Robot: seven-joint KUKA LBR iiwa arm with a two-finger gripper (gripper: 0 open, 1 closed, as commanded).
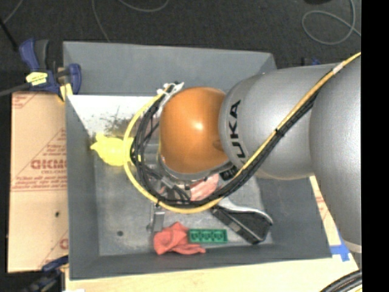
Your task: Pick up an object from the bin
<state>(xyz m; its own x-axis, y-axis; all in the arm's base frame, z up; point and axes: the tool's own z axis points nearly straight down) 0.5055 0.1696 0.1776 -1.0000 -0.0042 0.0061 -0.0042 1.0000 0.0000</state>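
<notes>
Camera view: arm down in the bin [82, 212], pick judged not yet done.
Pincer [155, 219] sat mostly under the orange wrist cover [191, 129]; its opening could not be told, and nothing was seen held. Nearest candidates were a red crumpled thing [176, 241] just beside it and a green block [208, 236], both by the lower wall.

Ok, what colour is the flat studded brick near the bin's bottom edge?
Green. The brick shows best in the camera view.
</notes>
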